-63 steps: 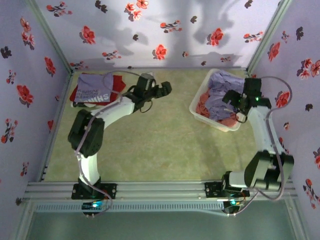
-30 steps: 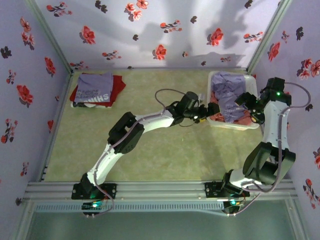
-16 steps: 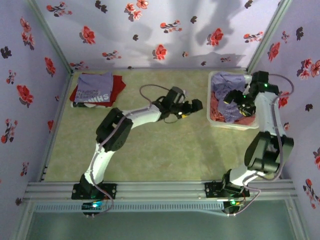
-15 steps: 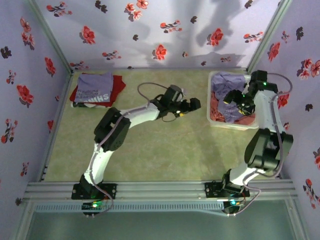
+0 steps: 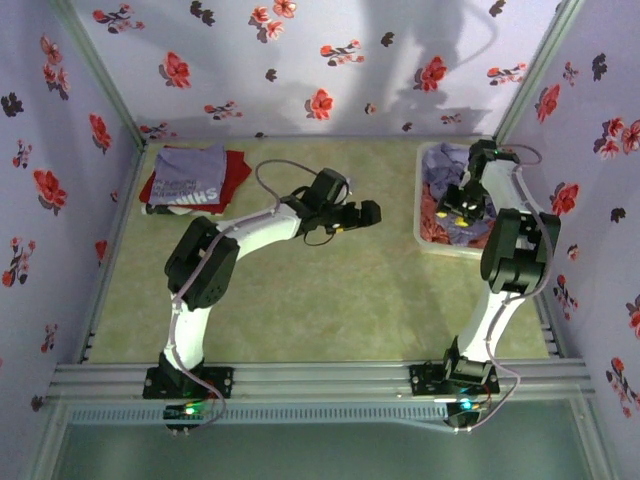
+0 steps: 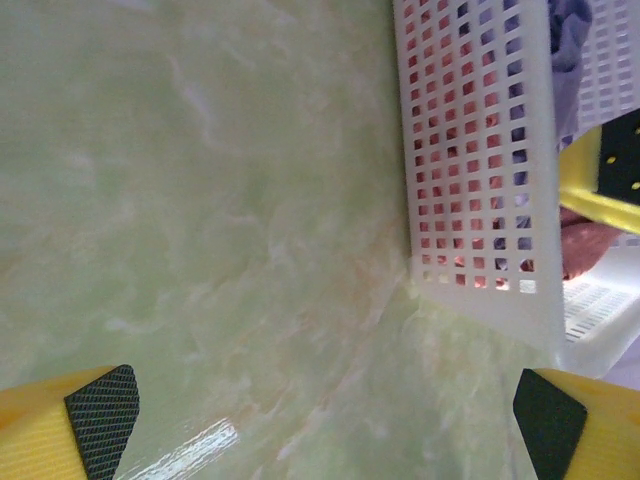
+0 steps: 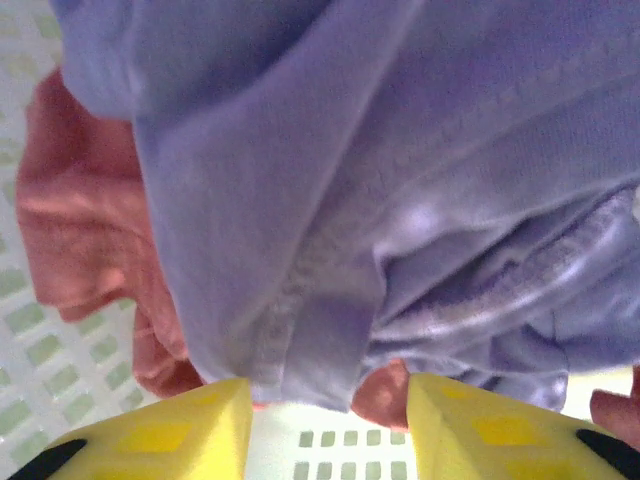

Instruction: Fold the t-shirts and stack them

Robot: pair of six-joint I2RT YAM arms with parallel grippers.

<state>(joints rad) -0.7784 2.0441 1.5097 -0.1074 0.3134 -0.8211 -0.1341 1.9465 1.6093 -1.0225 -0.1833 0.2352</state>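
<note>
Left tool [image 6: 325,415] held wide apart over counter [image 6: 200,200] beside basket [image 6: 480,170]. Right tool [image 7: 330,410] set astride lavender t-shirt [image 7: 380,150] hem; clamping cannot be told.

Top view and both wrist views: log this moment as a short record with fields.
Left gripper: open, empty, over the table, near the basket but not touching it
Right gripper: in the basket, fingers either side of a lavender shirt hem; grip unclear
Basket contents: lavender shirt over a red shirt, both crumpled
Stack: far left corner, lettered purple shirt folded on a red one
</note>
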